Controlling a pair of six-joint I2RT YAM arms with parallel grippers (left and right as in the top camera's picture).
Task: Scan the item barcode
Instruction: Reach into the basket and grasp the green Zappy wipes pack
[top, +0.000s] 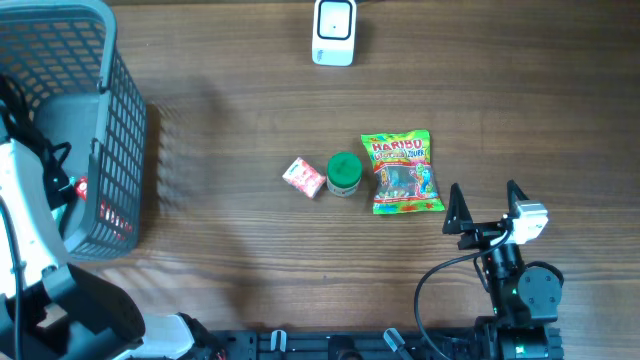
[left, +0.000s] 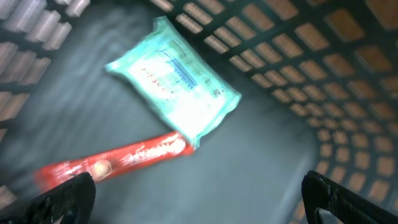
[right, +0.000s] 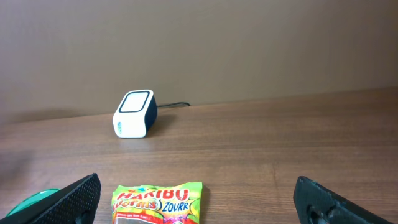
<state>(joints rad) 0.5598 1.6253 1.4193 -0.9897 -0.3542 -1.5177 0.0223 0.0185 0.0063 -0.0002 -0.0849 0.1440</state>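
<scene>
Right gripper (top: 484, 196) is located at the lower right of the overhead frame. Its jaws are spread fully and nothing is held. It is aimed level towards the back of the table; the Haribo bag (top: 402, 172) lies to its left, right of frame centre.

Left gripper (left: 202, 205) is likewise fully open and empty, and is positioned inside the basket (top: 120, 130) at the left edge of the overhead frame. Two items are seen on the basket floor in the left wrist view: a teal packet (left: 174, 87) and a red bar (left: 118, 158). They appear to touch at one corner, but the view is blurred. These are judged to be scanned and deposited.

Beside the bag lie a green-lidded tub (top: 344, 172) and a small pink box (top: 304, 177). The scanner (top: 334, 32) stands at top centre, well apart from all three. No item is presented to it. Pick-up, presentation and deposit are judged outstanding for these three items.
</scene>
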